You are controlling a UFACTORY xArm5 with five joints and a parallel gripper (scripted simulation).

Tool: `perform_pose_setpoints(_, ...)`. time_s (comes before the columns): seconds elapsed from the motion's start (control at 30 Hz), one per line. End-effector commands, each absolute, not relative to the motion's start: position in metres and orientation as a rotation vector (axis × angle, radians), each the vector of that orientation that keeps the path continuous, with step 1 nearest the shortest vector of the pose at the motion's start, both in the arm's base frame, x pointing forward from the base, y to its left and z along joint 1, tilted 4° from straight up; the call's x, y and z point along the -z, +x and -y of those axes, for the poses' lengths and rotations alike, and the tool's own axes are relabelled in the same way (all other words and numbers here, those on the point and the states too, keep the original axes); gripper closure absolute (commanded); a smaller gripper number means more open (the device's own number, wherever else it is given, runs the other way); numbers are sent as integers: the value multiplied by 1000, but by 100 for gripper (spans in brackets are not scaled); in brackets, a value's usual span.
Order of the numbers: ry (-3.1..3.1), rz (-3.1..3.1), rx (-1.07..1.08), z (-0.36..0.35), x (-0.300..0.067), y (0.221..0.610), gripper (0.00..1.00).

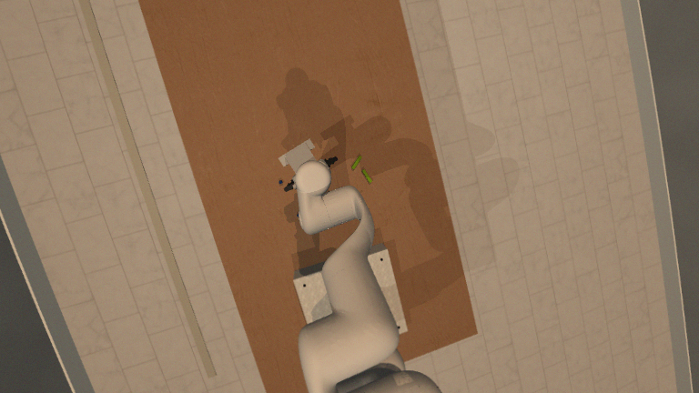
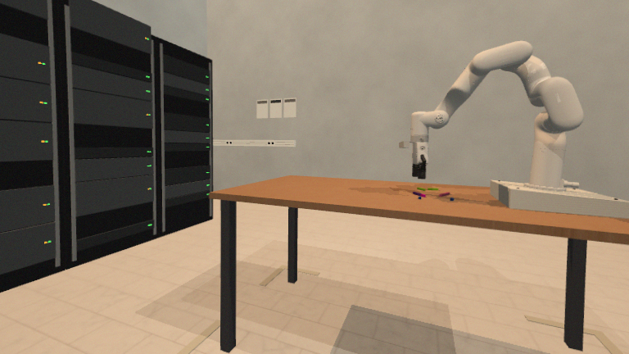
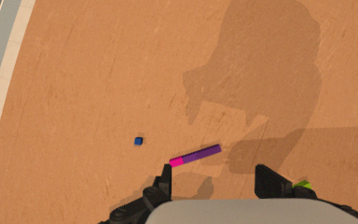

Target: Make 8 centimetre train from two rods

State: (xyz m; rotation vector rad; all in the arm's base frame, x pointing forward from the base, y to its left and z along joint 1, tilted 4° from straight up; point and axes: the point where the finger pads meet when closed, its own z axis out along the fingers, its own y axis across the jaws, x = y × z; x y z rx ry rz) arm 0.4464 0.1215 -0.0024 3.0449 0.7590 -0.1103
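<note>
A purple rod [image 3: 201,153] [image 2: 416,193] and a magenta rod [image 3: 176,161] [image 2: 422,195] lie flat in one line, end to end, with no gap visible in the wrist view. My gripper [image 3: 213,178] [image 2: 419,176] is open and empty, above the table. In the wrist view its left fingertip appears just below the magenta rod's outer end, and its right fingertip is right of the purple rod. The arm hides the pair in the top view.
A blue rod [image 3: 138,141] [image 1: 280,181] [image 2: 419,197] lies left of the pair in the wrist view. Two lime rods [image 1: 356,162] [image 1: 366,176] lie to the right in the top view. A pinkish-red rod [image 2: 444,194] and another blue rod [image 2: 451,198] lie nearer the robot base.
</note>
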Motion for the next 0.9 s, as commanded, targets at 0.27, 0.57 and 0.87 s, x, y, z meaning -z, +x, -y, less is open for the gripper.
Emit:
perform_pose_setpoints(0.27, 2862, -1317, 102, -120, 8, 447, 0)
perform_pose_setpoints(0.57, 2777, -1497, 101, -120, 10, 447, 0)
perform_pose_setpoints(0.87, 2777, -1497, 101, -120, 10, 447, 0)
